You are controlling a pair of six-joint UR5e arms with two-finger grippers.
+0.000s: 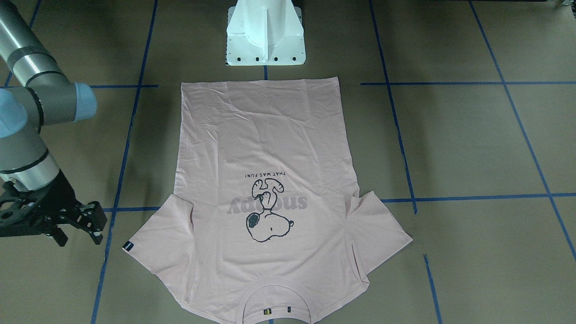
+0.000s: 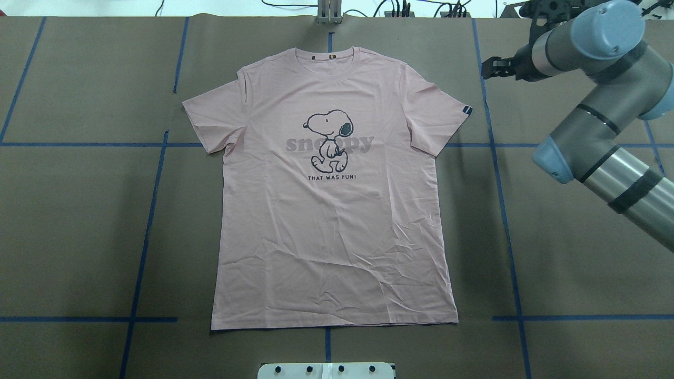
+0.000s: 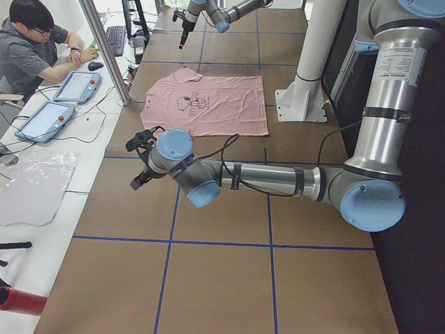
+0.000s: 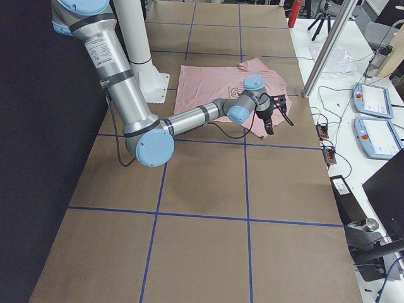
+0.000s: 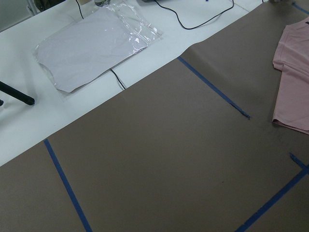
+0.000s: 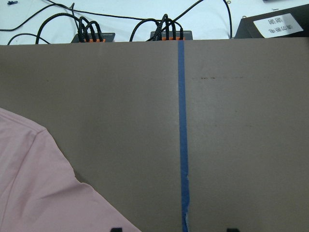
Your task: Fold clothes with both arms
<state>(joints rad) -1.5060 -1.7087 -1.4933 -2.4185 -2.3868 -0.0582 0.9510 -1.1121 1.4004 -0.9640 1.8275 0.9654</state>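
The pale pink Snoopy T-shirt [image 2: 337, 226] lies flat and face up on the brown table, collar on the side away from the robot, both sleeves spread; it also shows in the front view [image 1: 265, 144]. My right gripper [image 1: 80, 234] hovers open and empty just off the sleeve that bears a small black tag [image 2: 466, 110]. It also shows in the overhead view [image 2: 488, 68], and in the right wrist view its tips [image 6: 174, 229] stand wide apart beside that sleeve [image 6: 38, 193]. My left gripper [image 3: 142, 158] is far off the shirt at the table's left end. It is open.
The white pedestal base [image 1: 265, 40] stands just behind the shirt's hem. Blue tape lines [image 2: 503, 210] cross the table. Off the far edge are cable connectors [image 6: 166, 34], a plastic bag [image 5: 96, 43] and a seated operator [image 3: 35, 52] with tablets.
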